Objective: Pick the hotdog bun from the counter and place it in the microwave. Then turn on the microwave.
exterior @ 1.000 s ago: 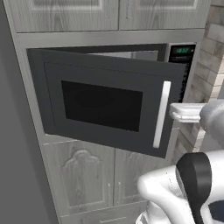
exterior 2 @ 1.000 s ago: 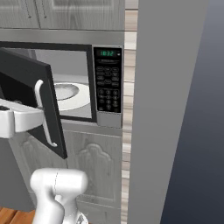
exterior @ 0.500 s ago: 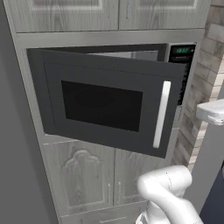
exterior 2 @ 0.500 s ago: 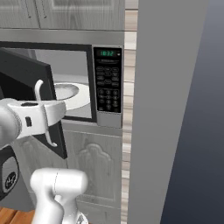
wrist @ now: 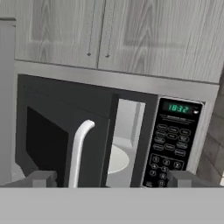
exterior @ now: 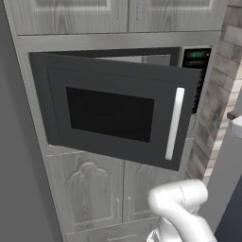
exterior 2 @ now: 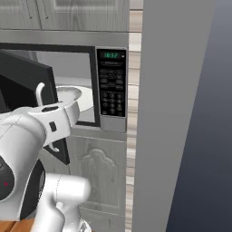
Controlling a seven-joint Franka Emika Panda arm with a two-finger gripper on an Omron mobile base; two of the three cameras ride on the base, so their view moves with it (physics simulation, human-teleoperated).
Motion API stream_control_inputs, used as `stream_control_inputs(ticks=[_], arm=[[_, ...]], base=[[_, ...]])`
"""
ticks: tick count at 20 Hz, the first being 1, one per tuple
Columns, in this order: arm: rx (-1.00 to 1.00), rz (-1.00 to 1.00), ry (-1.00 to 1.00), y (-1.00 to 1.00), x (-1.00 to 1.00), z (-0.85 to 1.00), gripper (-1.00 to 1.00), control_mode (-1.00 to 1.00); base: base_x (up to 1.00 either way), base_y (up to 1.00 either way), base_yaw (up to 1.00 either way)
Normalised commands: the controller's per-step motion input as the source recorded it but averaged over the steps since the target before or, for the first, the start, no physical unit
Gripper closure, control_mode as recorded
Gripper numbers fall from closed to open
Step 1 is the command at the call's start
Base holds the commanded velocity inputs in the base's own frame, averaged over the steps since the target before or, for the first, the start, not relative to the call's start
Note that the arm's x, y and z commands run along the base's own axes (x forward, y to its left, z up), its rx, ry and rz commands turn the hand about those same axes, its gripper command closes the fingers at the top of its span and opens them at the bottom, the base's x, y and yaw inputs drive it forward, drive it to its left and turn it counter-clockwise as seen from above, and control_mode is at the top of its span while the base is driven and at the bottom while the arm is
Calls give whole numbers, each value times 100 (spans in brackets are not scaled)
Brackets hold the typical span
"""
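Note:
The microwave (wrist: 131,131) stands straight ahead in the hand view, some way off, with its door (wrist: 52,140) swung half open. The white handle (wrist: 81,148) faces me, and part of the white turntable (wrist: 117,158) shows through the gap. The keypad (wrist: 171,151) with its green display (wrist: 178,108) sits at the right. My gripper (wrist: 113,179) is open, its fingertips (wrist: 41,178) far apart with nothing between them. The door (exterior: 113,113) and handle (exterior: 174,124) also face the left base view. The hotdog bun and the counter are out of view.
A tall grey wall face (exterior 2: 176,113) rises right of the keypad (exterior 2: 112,90). My white arm (exterior 2: 27,136) bulks in front of the door edge. Grey cabinets (exterior: 94,189) lie below the microwave and others (wrist: 109,30) above; a brick wall (exterior: 217,108) is at the right.
My hand has drawn back from beside the door handle, and the arm has swung nearer the right base camera. The door stays half open.

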Motion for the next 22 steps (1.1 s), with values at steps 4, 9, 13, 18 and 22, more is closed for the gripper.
stream_control_inputs(ticks=[4, 9, 13, 18, 22], arm=[[-3, 15, -13, 0, 0, -25, -100, -100], [-2, 14, -11, 0, 8, -27, -100, -100], [-2, 9, -7, 0, 18, -28, -100, -100], [-2, 7, -5, 3, 22, -29, -100, -100], [-1, 4, -5, 6, 15, -23, -100, -100]], base=[[0, 0, 0], [0, 0, 0], [0, 0, 0], [0, 0, 0], [0, 0, 0]])
